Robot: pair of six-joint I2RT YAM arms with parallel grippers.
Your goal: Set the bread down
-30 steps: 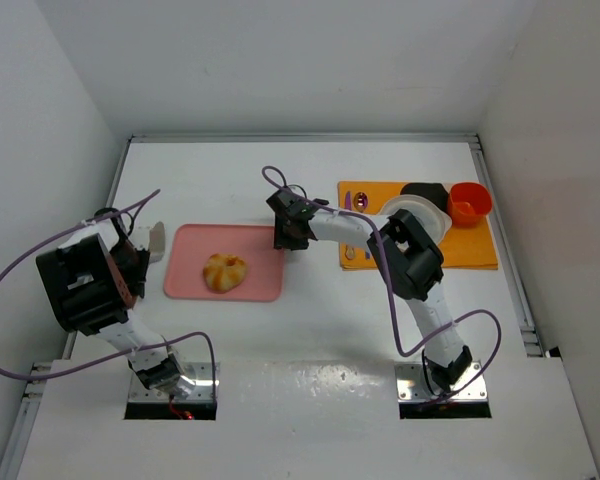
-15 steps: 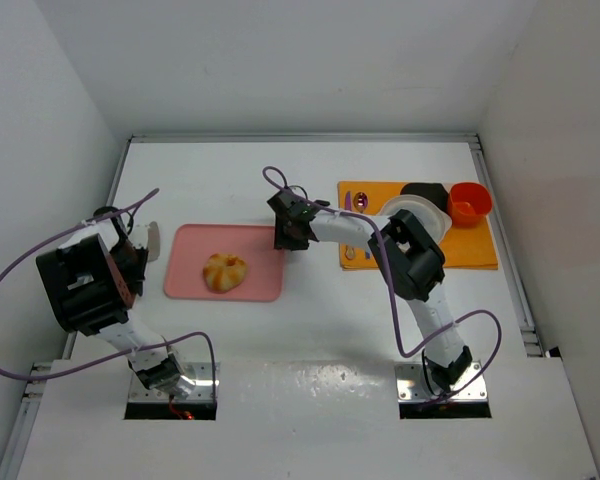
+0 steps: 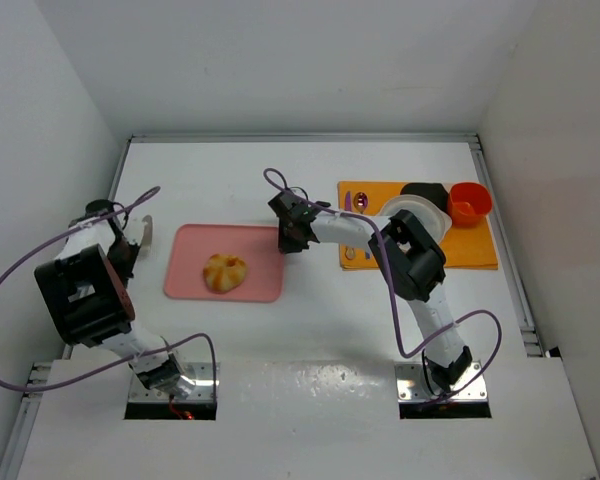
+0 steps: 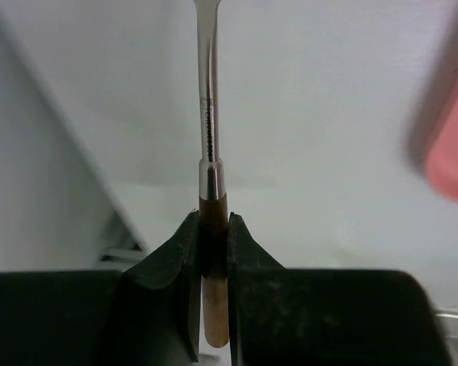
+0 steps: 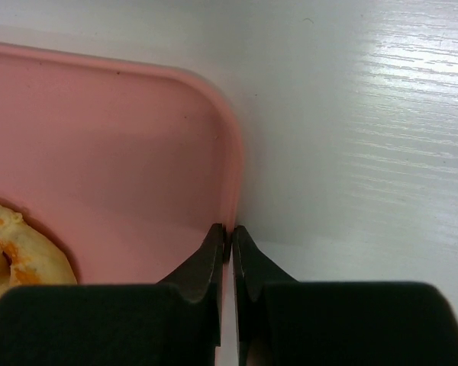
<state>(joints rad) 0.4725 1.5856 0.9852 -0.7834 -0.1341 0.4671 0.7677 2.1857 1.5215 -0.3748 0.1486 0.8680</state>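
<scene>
Bread: small round golden-yellow knotted bun, pale creases, resting on pink tray, centre-left.

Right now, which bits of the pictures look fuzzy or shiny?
Left wrist view: the pink tray at the right edge is a blurry smear, while the utensil in the left gripper looks sharp. Right wrist view: bright streaky glare on the table; the bread looks slightly soft. Top view: a shiny patch between the arm bases.

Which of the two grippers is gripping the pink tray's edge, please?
The right gripper: its jaws pinch the rim of the pink tray, with the bread lying on it. The left gripper instead clamps a brown-handled metal utensil.
</scene>
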